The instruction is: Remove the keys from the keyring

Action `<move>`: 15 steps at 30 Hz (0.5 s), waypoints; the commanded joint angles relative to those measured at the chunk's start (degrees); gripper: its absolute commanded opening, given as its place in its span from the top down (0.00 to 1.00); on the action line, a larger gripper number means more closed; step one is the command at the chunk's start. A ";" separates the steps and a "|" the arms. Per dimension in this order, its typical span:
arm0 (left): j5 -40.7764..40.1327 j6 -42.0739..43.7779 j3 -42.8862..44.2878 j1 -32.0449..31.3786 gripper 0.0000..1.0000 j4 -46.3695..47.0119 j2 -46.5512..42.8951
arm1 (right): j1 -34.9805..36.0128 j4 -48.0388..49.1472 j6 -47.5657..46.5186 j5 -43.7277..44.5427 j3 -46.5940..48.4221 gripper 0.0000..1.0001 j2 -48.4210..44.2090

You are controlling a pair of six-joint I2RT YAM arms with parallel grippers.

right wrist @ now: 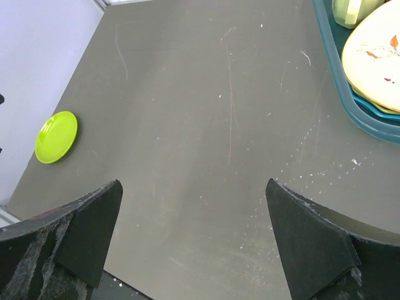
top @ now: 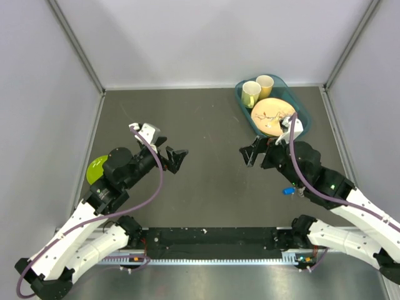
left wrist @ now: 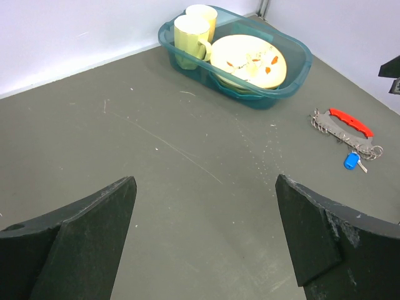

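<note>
Grey table point(top: 212, 125) is being shared by two keys point(left wrist: 340, 125), one faint keyring point(left wrist: 374, 150), two cups point(left wrist: 187, 37) and one tub point(left wrist: 262, 100). The keys are being partly hidden overhead beside the right arm point(top: 325, 181). Left gripper point(left wrist: 206, 187) and right gripper point(right wrist: 194, 187) are being held spread, empty.

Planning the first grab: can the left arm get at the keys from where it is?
Probably yes: bare table lies between the open left gripper and the keys, though the right arm hangs close over them.
</note>
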 commanded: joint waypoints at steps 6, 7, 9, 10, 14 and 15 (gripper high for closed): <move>-0.84 0.79 0.70 -0.32 0.01 2.41 -0.82 | 0.37 0.50 1.33 2.17 2.12 0.01 -1.45; -0.84 0.79 0.70 -0.32 0.01 2.32 -0.82 | 0.37 0.42 1.51 2.69 2.21 0.01 -1.28; -0.84 0.79 0.70 -0.32 0.01 2.41 -0.82 | 0.37 0.15 1.77 3.22 2.39 0.01 -1.19; -0.84 0.79 0.70 -0.23 0.01 2.32 -0.82 | 0.37 -0.02 2.03 3.83 2.47 0.01 -1.10; -0.84 0.79 0.70 -0.32 0.01 2.32 -0.91 | 0.37 -0.38 2.83 5.95 2.13 0.01 -1.27; -0.84 0.87 0.70 -0.32 0.01 2.32 -1.00 | 0.37 -0.46 3.35 6.30 2.04 0.01 -1.36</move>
